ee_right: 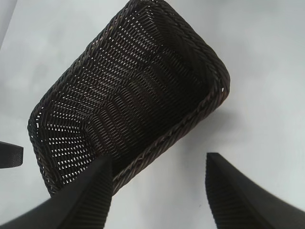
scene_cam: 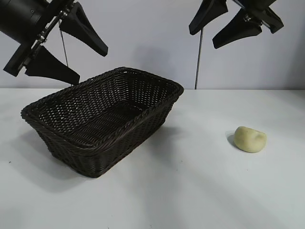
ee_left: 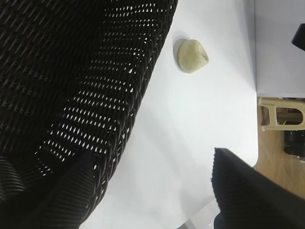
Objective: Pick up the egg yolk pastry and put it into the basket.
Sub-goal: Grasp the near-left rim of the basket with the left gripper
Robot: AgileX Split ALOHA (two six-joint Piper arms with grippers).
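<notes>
The egg yolk pastry [scene_cam: 250,139], a pale yellow lump, lies on the white table to the right of the basket [scene_cam: 128,143], well apart from it. The dark brown wicker basket sits left of centre, and nothing shows inside it. My left gripper [scene_cam: 93,64] hangs open high above the basket's left end, holding nothing. My right gripper [scene_cam: 202,39] hangs open high at the upper right, behind the pastry. The left wrist view shows the basket wall [ee_left: 71,86], the pastry [ee_left: 192,56] beyond it and the open left gripper [ee_left: 152,157]. In the right wrist view the open right gripper [ee_right: 158,160] frames the basket rim [ee_right: 190,126]; the pastry is out of that view.
Two thin upright rods [scene_cam: 198,57] stand behind the table against the pale wall. The left wrist view shows the table's edge [ee_left: 255,119] with a beige frame [ee_left: 281,114] on the floor beyond. Bare white tabletop [scene_cam: 190,191] surrounds the pastry.
</notes>
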